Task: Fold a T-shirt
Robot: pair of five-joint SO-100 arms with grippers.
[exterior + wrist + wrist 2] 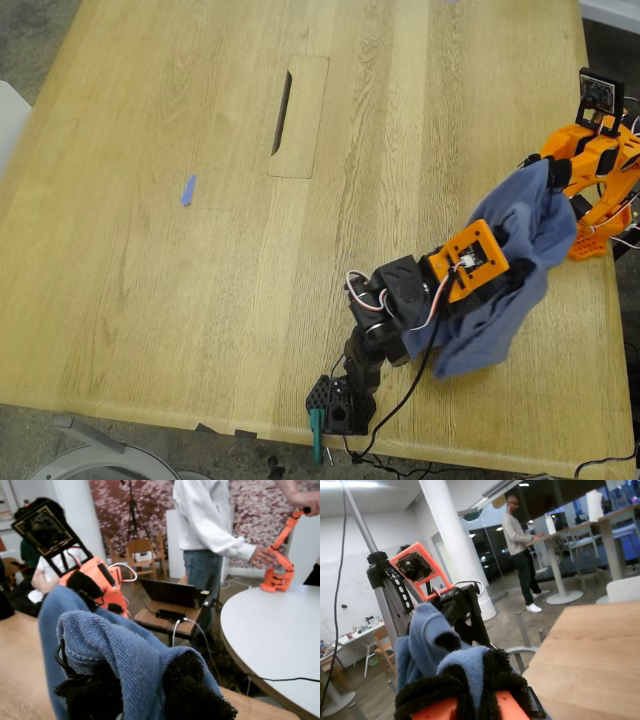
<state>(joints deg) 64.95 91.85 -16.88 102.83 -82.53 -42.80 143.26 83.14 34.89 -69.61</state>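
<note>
The slate-blue cotton T-shirt hangs bunched in the air at the exterior view's right, slung between both arms above the pale wooden surface. My first pincer is clamped on a fold of it; my second pincer likewise bites cloth. Judging by this, the step in hand is lifting to spread; next, the arms should draw apart and lay it flat. A tiny blue scrap lies well apart. No containers show.
</note>
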